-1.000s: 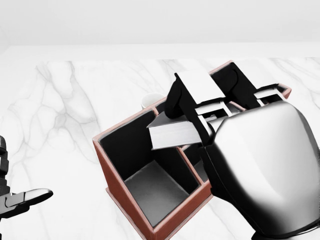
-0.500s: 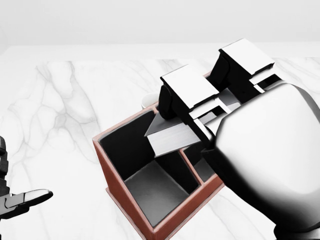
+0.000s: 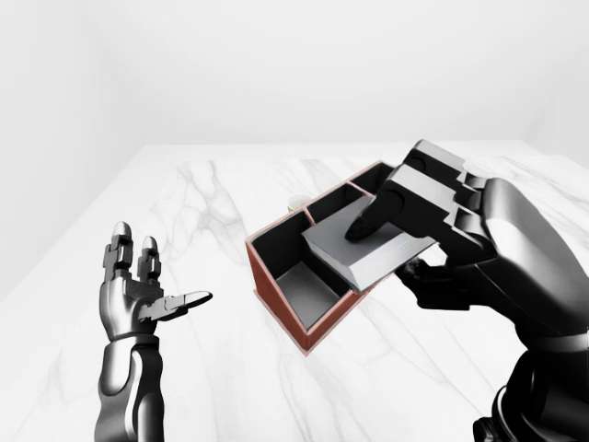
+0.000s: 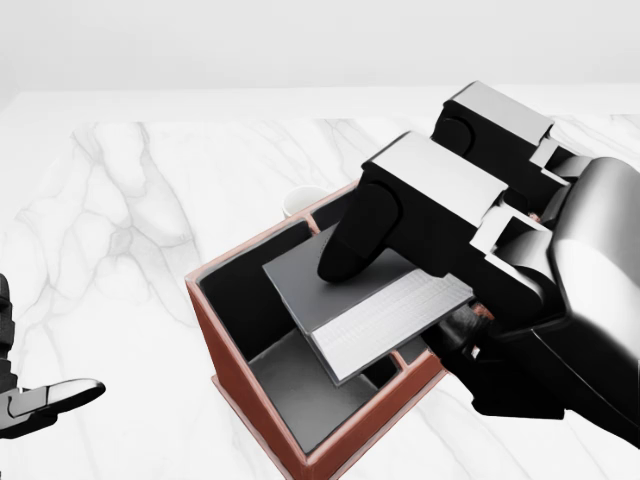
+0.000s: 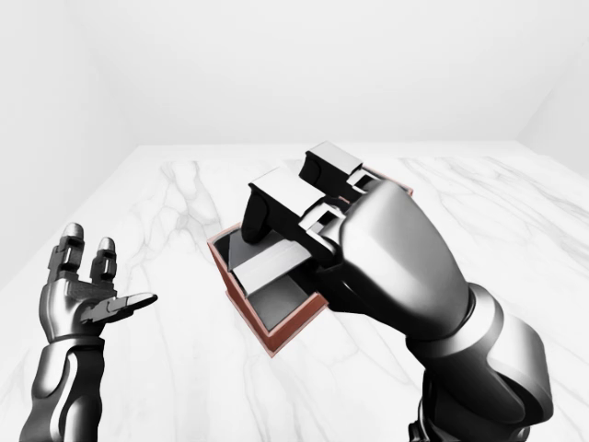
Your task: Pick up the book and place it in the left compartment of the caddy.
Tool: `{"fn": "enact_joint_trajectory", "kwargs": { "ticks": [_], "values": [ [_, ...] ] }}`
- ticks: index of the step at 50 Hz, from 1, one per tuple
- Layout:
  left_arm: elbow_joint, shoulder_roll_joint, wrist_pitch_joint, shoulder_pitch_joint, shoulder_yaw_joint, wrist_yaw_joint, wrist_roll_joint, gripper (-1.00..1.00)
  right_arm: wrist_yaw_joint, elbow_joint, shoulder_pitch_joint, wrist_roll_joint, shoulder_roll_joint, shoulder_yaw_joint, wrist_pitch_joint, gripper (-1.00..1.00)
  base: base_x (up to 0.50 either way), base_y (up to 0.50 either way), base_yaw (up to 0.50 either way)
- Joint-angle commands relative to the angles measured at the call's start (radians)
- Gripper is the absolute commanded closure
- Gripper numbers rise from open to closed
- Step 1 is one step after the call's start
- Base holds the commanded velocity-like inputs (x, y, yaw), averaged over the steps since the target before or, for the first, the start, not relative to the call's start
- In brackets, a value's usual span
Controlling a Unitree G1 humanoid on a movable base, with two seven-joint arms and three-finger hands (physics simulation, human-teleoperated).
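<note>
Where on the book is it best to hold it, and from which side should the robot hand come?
Probably as the right robot hand holds it: fingers on the flat cover, thumb beneath, gripping the right end of the book. Coming from the head view's right leaves its left end free over the caddy compartment.

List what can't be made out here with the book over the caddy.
- Caddy: its right compartments are partly hidden by the right hand and the book, every view.
- White object past the caddy: only a sliver shows, head view; unidentifiable.
- Book's underside grip: the thumb is hidden beneath it.
- Left hand: cut off by the head view's left edge.
</note>
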Motion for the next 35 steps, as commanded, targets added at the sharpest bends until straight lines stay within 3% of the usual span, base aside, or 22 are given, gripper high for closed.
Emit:
{"fn": "enact_joint_trajectory", "kwargs": {
  "ticks": [1,16,35],
  "values": [
    [0.000,0.001,0.002,-0.004,-0.003,0.004,0.003,-1.00,0.000,-0.006,0.004,0.331,-0.017,-0.114,0.000,1.00,0.00,0.00,0.00],
    [0.006,0.001,-0.005,-0.003,-0.003,0.002,0.006,-1.00,0.000,0.208,0.056,0.517,0.005,-0.165,0.000,1.00,0.00,0.00,0.00],
    [0.000,-0.002,-0.006,0.004,0.000,-0.002,0.004,-1.00,0.000,0.288,0.099,0.513,0.029,-0.067,0.000,1.00,0.00,0.00,0.00]
  ]
}}
